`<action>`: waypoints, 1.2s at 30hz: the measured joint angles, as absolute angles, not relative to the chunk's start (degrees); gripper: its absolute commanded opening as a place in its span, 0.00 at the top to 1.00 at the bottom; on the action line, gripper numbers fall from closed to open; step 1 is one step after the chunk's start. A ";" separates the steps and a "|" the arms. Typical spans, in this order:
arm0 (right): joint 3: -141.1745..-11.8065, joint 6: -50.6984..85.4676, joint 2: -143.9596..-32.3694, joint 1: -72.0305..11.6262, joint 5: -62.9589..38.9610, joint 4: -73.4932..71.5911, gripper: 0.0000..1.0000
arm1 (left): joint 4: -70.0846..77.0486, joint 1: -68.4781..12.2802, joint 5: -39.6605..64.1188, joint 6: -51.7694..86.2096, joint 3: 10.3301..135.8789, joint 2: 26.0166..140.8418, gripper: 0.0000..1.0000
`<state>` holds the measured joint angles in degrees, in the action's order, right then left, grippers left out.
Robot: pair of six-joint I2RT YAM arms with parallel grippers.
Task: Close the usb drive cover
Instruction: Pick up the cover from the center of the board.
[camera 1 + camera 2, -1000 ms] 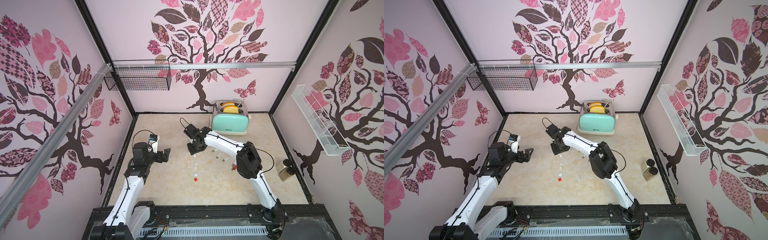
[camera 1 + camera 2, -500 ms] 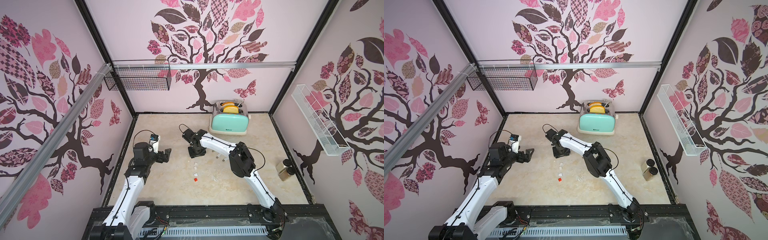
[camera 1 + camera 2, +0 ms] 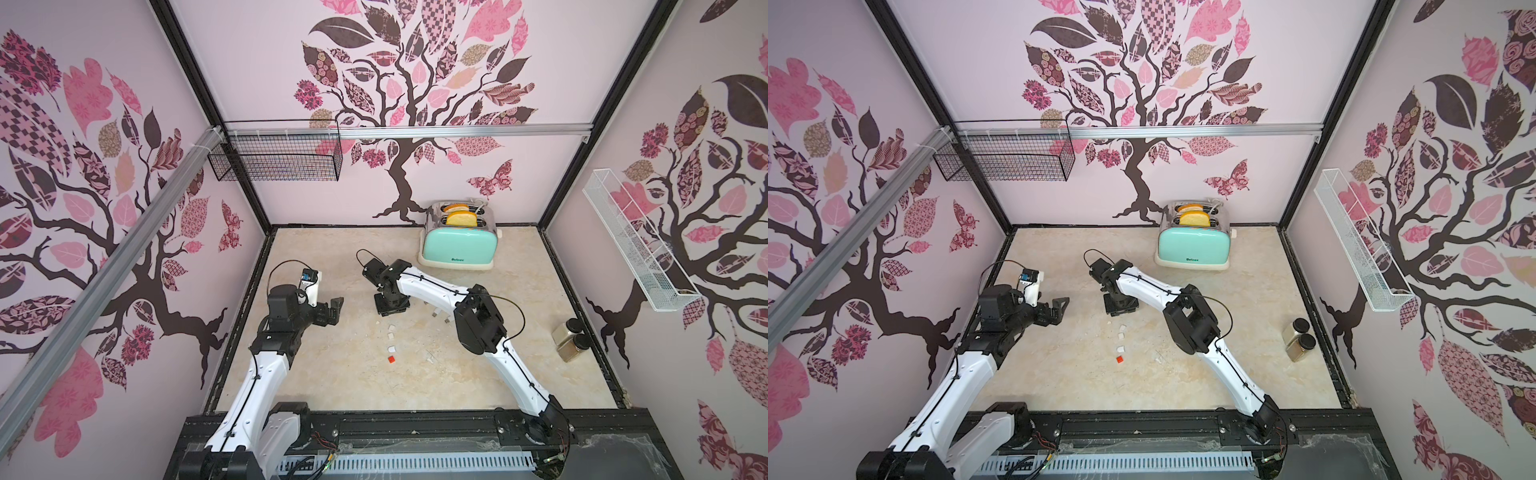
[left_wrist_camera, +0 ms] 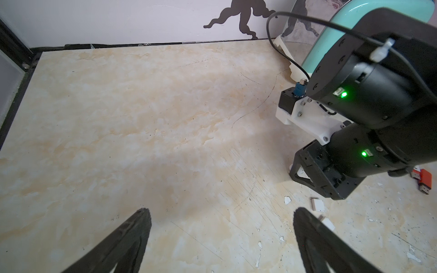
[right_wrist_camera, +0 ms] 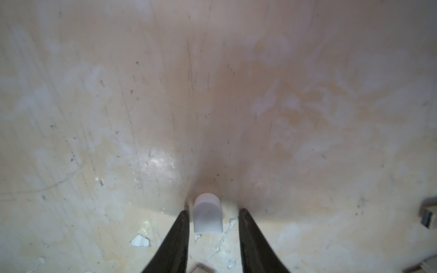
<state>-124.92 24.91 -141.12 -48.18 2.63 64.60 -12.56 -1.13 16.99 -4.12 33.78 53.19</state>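
USB drive cover, the small white rounded plastic cap (image 5: 208,216), sits about mid-worktop, but in both top views the right gripper (image 3: 391,306) hides it completely. Only the right wrist view shows it, a bit blurry: black fingers (image 5: 178,238) straddle it, not clamped, one almost touching, the other clearly apart. The orange plastic usb drive (image 4: 426,177) with its metal plug peeks out past the right arm, near the view's edge. The left gripper (image 4: 221,210) hangs released, fingers spread wide. The worktop (image 3: 332,386) is beige marble-look, scratched, with white flakes (image 5: 140,240) scattered. Pink walls (image 3: 257,62) with tree decals; glossy rounded mint toaster (image 3: 457,249) by the worktop's back edge.
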 measured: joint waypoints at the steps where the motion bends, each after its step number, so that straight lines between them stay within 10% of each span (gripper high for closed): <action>1: -124.92 24.84 -141.12 -48.21 2.61 64.64 0.66 | -12.56 -1.13 16.99 -4.12 33.78 53.19 0.02; 26: -124.27 20.47 -140.64 -48.07 2.76 64.88 0.80 | -12.80 -1.85 16.71 -3.44 34.04 53.45 0.02; 36: -100.51 12.75 -121.80 -45.69 0.89 54.70 0.83 | -18.52 -3.07 20.01 -0.32 41.39 58.98 0.02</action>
<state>-100.51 12.75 -121.80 -45.69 0.89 54.70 -18.52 -3.07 20.01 -0.32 41.39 58.98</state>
